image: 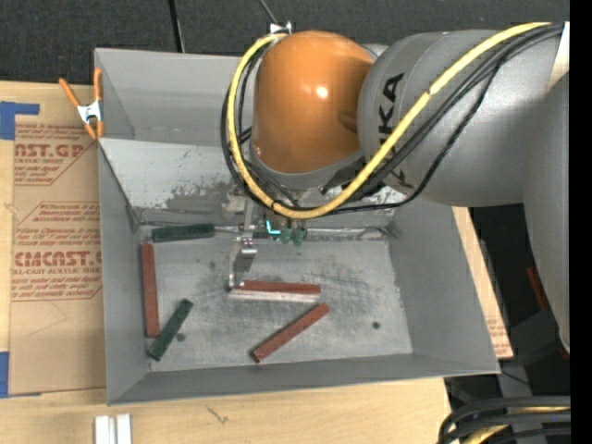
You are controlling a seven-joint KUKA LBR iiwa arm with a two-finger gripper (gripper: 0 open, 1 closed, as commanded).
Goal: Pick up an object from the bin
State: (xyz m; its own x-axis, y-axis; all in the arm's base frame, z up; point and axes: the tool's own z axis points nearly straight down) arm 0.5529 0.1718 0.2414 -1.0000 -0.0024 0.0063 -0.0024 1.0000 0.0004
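The claw (242, 265) is hanging low over the left end of a flat red-brown rectangular bar (277, 289), which is lying directly beneath it on the floor of the grey metal bin (118, 248). Whether the claw is spread or pressed together cannot be told. The approach step is judged to be running, and the next move is calling for closure across the bar's narrow width.
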